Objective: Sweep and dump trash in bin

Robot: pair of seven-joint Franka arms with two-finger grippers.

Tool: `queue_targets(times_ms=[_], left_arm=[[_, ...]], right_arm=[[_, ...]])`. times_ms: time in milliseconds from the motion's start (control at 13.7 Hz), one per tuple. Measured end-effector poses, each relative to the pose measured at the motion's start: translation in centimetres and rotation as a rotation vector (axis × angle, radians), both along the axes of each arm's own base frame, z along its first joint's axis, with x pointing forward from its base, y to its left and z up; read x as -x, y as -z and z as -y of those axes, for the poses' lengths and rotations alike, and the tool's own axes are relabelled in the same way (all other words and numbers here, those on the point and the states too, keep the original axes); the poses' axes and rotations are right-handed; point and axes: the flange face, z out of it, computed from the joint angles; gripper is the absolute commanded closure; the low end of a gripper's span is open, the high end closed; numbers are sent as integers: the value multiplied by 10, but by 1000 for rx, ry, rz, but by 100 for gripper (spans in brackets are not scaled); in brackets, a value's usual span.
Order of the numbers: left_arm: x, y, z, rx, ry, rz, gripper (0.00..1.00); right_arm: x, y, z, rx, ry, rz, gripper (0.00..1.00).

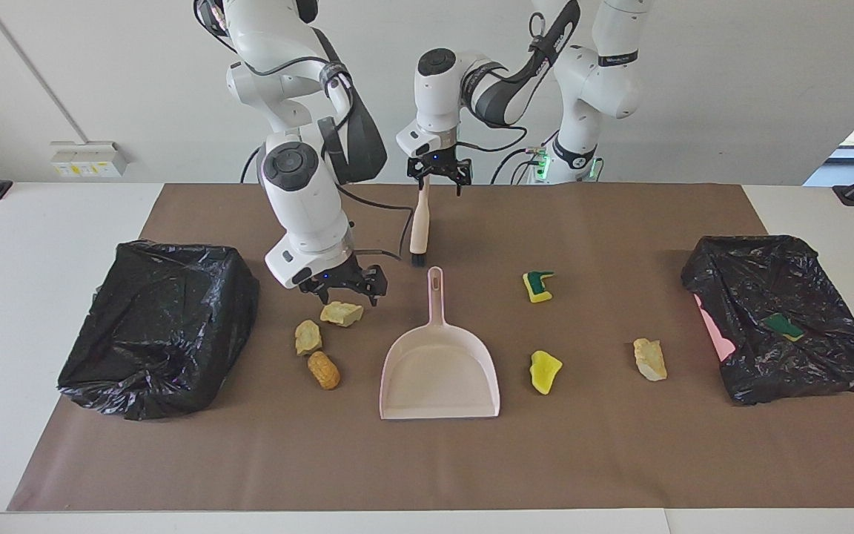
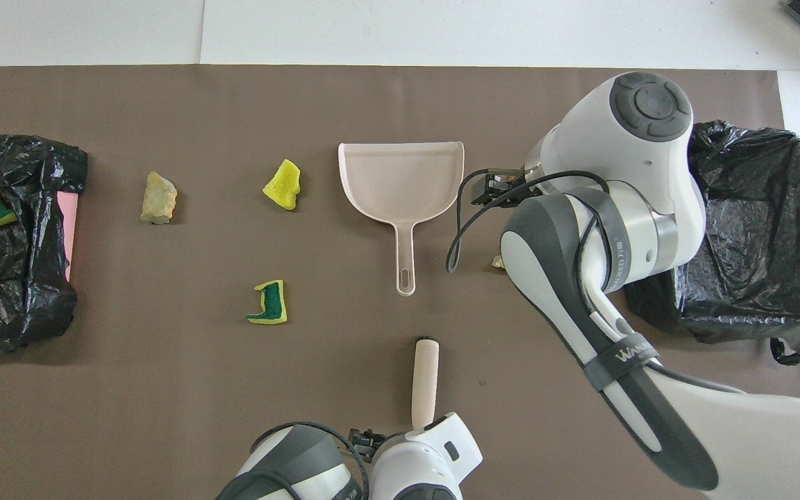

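Now left gripper [image 1: 435,178] open over brush [image 1: 419,222] — right gripper [image 1: 343,288] open over trash [image 1: 341,313].

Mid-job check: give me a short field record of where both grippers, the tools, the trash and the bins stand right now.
left gripper: open, over the brush handle end
right gripper: open, high above a beige chunk
dustpan: flat on mat, mid-table, empty
loose trash: six scraps on mat, three at each side of the dustpan
bins: black-bagged bin at right arm's end; second bin at left arm's end, a green sponge piece in it
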Motion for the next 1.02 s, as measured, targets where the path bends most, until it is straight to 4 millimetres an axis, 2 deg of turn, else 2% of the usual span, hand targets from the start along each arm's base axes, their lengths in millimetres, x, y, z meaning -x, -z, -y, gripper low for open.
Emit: queue_targets(times_ms=[292, 437, 583, 729, 802, 875, 947, 1020], left_arm=[[29, 10, 17, -1, 48, 0, 0], [34, 20, 20, -11, 46, -5, 11], [32, 23, 20, -12, 36, -14, 14], [33, 24, 20, -11, 30, -22, 22], [33, 26, 19, -14, 29, -25, 29], [33, 28, 19, -17, 27, -28, 41], [34, 29, 19, -18, 25, -31, 45], [34, 30, 19, -17, 21, -36, 61]], right_arm=[[4, 11, 0, 7, -1, -21, 0], [7, 15, 0, 10, -3, -30, 0], [7, 16, 0, 10, -3, -32, 0], [8, 16, 0, 10, -3, -32, 0], [7, 15, 0, 9, -3, -30, 0], [7, 14, 0, 9, -4, -28, 0], [8, 14, -1, 8, -4, -27, 0], [8, 14, -1, 8, -4, -26, 0]])
